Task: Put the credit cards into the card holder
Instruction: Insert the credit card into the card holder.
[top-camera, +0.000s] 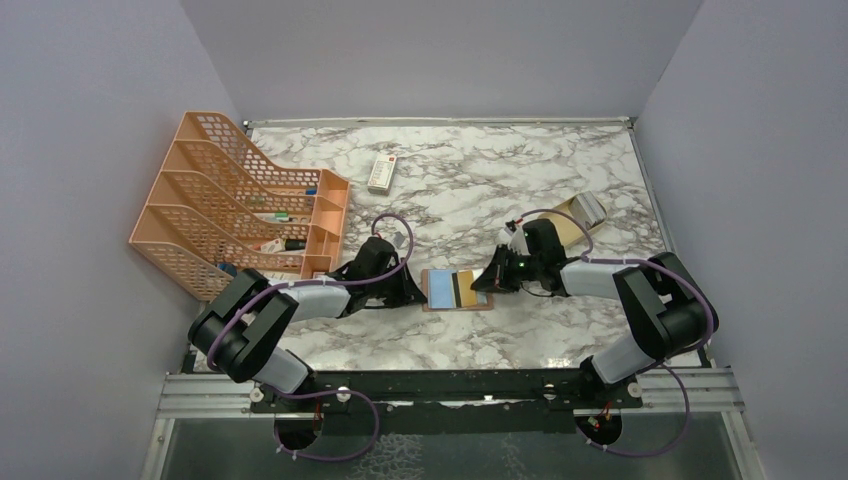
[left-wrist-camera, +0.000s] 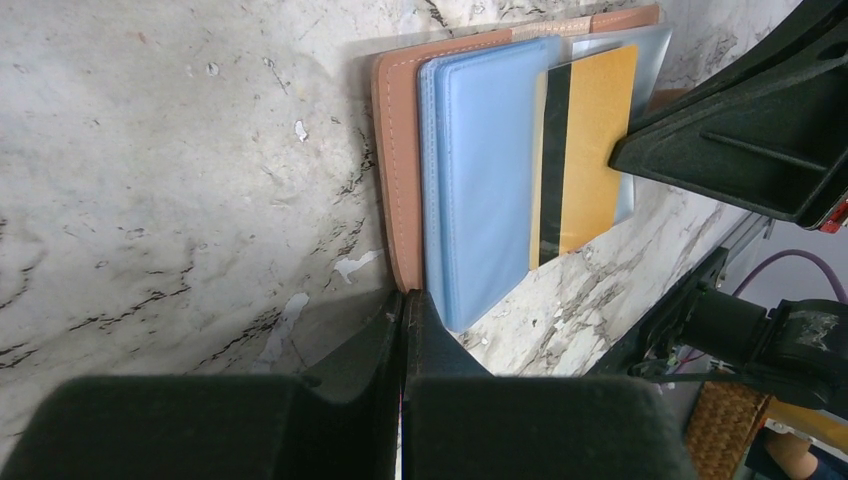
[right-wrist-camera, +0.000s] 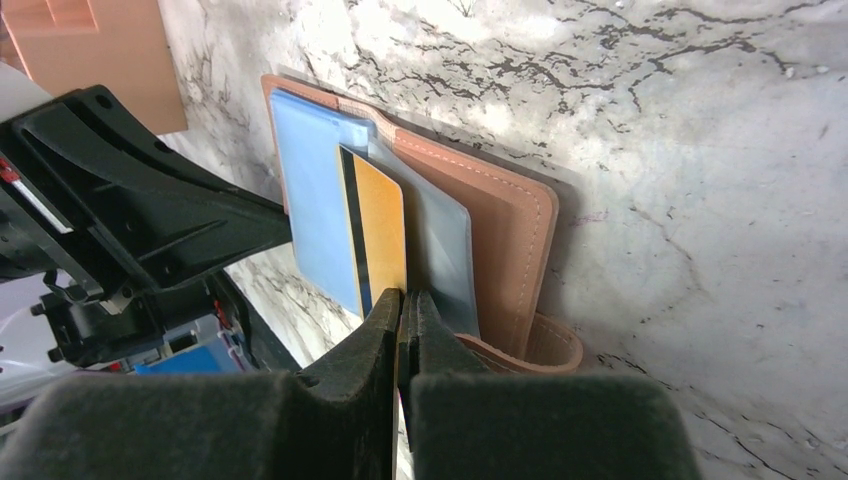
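The card holder (top-camera: 455, 309) lies open on the marble between my two grippers, its brown cover (left-wrist-camera: 398, 150) under a pale blue sleeve (left-wrist-camera: 485, 170). A gold-yellow credit card with a dark stripe (left-wrist-camera: 590, 150) rests slanted across the blue sleeve and a clear sleeve (right-wrist-camera: 440, 240). My right gripper (right-wrist-camera: 405, 298) is shut on that card's long edge away from the stripe, next to the clasp tab (right-wrist-camera: 555, 345). At the holder's opposite edge, my left gripper (left-wrist-camera: 405, 300) is shut with its tips pinching the brown corner. Both grippers (top-camera: 412, 290) (top-camera: 485, 281) sit low over the table.
An orange mesh file rack (top-camera: 240, 205) stands at the left. A white remote-like item (top-camera: 382, 172) lies toward the back. Behind the right arm sits a tan shallow box (top-camera: 572, 222) with something silvery (top-camera: 594, 207) in it. Grey walls enclose the table.
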